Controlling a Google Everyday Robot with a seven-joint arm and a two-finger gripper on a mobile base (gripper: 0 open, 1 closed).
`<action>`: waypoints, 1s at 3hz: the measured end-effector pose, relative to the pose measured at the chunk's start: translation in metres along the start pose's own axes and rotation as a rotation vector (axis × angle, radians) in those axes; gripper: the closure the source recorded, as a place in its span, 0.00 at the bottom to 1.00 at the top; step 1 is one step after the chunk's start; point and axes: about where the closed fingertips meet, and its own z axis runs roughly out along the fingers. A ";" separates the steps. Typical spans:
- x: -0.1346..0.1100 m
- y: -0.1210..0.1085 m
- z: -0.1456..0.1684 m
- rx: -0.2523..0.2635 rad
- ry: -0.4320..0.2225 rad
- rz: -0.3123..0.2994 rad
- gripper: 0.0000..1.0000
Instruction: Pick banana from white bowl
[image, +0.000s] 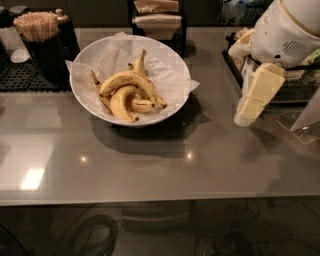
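Sitting on the grey table (150, 165) is the white bowl (82, 97), big and round and shiny, a little left of the middle. Crinkly white paper (165, 75) lines the bowl and pokes out over its rim on the right side. The banana (125, 80) lies inside the bowl on the paper, on top of the pile. It is the longest one, bent like a bridge, yellow with lots of little brown spots. A shorter, fatter yellow banana (120, 104) lies just under it, touching it. Some thin brown bananas (150, 97) lie beside and under these two, and one of them points up toward the back of the bowl. The claw (255, 97) is far over on the right side, well apart from the bowl and the banana. It is cream colored and hangs down from the robot's fat white arm (290, 30), up above the table. The claw is spread wide apart. Just behind the claw stands a black wire rack (300, 87) with things in it. At the back left, a dark cup full of wooden sticks (35, 25) stands by a black mat (20, 75). A napkin holder (157, 15) stands behind the bowl.
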 end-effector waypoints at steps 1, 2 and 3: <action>-0.053 -0.033 0.032 -0.091 -0.125 -0.049 0.00; -0.063 -0.046 0.036 -0.081 -0.152 -0.057 0.00; -0.055 -0.056 0.043 -0.042 -0.203 0.005 0.00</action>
